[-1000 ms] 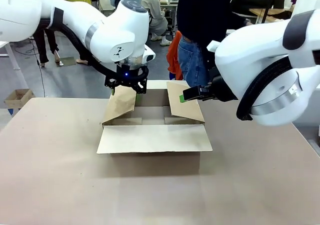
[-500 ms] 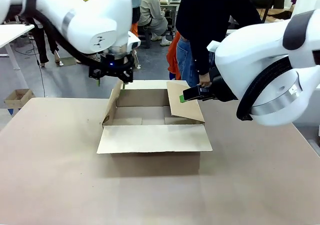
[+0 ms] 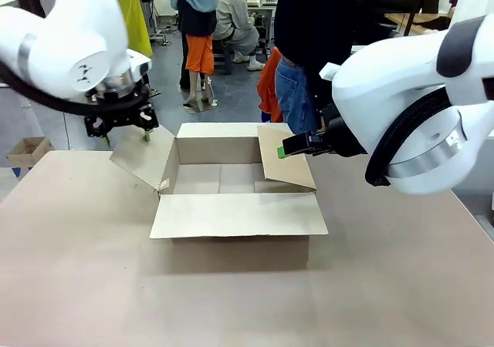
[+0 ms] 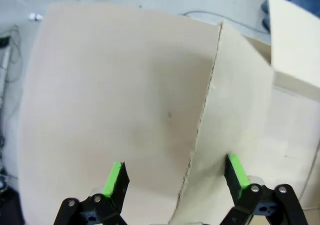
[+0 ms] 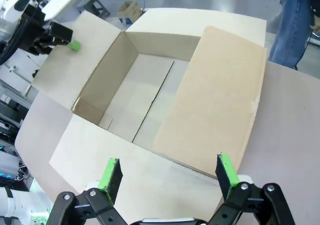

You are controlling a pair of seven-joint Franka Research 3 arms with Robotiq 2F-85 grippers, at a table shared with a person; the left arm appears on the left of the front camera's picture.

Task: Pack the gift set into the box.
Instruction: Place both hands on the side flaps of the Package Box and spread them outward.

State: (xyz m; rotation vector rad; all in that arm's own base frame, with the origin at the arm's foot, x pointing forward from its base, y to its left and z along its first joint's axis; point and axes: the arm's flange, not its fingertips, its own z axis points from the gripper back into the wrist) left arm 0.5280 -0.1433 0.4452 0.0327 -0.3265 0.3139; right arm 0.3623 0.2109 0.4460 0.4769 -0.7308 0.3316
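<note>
The box (image 3: 231, 243) stands open in the middle of the table, a brown carton with nothing inside. Its left flap (image 3: 143, 158) is splayed outward, and my left gripper (image 3: 127, 136) hangs open just above its outer edge. In the left wrist view the flap's corrugated edge (image 4: 200, 130) runs between the open fingers of the left gripper (image 4: 175, 175). The right flap (image 3: 287, 158) leans inward over the box. My right gripper (image 3: 284, 150) stands open beside its top edge and looks down on the right flap (image 5: 215, 95) from above. The gift set is out of view.
A person in dark clothes and jeans (image 3: 309, 62) stands at the far side behind the box. The front flap (image 3: 239, 214) lies flat toward me; the back flap (image 3: 220, 130) tips away. A small carton (image 3: 27, 150) sits on the floor far left. Other people stand farther back.
My left arm swung left, and the left flap went from leaning inward, through upright, to splayed outward. The right arm and right flap have not moved.
</note>
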